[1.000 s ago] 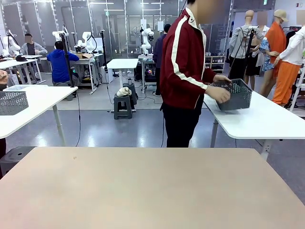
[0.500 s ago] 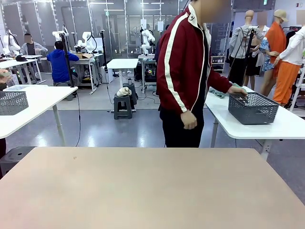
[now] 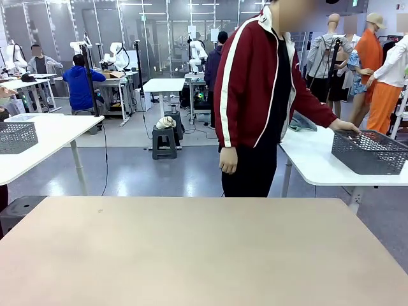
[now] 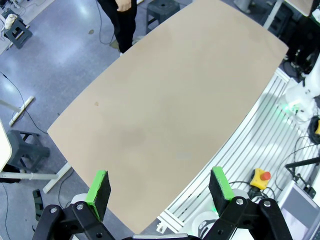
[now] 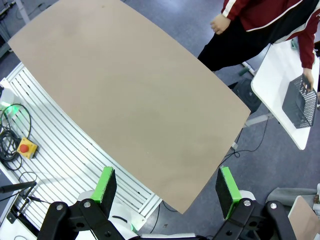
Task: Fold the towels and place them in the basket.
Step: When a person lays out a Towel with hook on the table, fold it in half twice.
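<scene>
Basket (image 3: pixel 370 153) sits well away from the table (image 3: pixel 204 255), past its far right corner on a white side table (image 3: pixel 312 162). The person (image 3: pixel 255 95), standing just beyond the table's far edge, leans sideways with one hand (image 3: pixel 347 125) on the basket's rim. We see nothing inside it from this angle, though its mesh wall hides most of the inside. Of the towels we can only point to a crumpled pale blue-grey cloth (image 3: pixel 303 122) on that side table, behind the person's outstretched arm; it may be one of them, but we cannot tell. The table's tan top lies bare. So we judge the task to be at its very start: nothing is folded and nothing is placed, and both towels and basket have yet to reach the table before any folding can begin. Our left gripper (image 4: pixel 160 184) hangs high above the table's near edge with its green pads (image 4: pixel 99 186) spread as wide as they go, holding and touching nothing. Our right gripper (image 5: pixel 166 185) hangs likewise high over the table's near side, its jaws fully apart, gripping nothing and well clear of the tabletop.
</scene>
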Controlling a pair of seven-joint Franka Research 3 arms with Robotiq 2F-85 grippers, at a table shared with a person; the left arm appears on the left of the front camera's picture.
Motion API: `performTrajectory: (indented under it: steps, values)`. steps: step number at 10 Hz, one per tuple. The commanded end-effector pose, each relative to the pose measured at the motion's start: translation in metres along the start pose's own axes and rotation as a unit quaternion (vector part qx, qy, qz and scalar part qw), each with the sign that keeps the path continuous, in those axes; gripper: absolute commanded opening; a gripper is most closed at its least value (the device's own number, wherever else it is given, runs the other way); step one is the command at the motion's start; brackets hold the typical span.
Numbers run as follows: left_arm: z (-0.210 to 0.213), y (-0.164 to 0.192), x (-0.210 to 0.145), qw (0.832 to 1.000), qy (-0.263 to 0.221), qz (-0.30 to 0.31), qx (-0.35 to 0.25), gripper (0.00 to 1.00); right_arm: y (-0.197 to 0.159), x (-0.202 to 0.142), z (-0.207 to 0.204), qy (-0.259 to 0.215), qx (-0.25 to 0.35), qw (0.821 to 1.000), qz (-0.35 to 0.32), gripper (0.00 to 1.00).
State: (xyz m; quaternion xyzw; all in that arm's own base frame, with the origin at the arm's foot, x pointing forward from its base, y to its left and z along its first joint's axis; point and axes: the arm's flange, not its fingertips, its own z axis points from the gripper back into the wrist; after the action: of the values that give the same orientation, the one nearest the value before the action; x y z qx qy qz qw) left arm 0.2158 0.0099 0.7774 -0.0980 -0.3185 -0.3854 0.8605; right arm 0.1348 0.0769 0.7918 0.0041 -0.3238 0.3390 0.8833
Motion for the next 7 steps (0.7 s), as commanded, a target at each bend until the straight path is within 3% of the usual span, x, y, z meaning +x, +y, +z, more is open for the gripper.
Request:
performTrajectory:
  steps: [1,7]
  values:
    - [-0.0002,-0.0005,0.0005,1.000,-0.001,-0.002,-0.002,1.00,0.0008,-0.0015,0.0012,-0.002,-0.002,1.000,0.001,1.00]
    - [-0.0002,-0.0005,0.0005,1.000,-0.001,-0.002,-0.002,1.00,0.0008,-0.0015,0.0012,-0.002,-0.002,1.000,0.001,1.00]
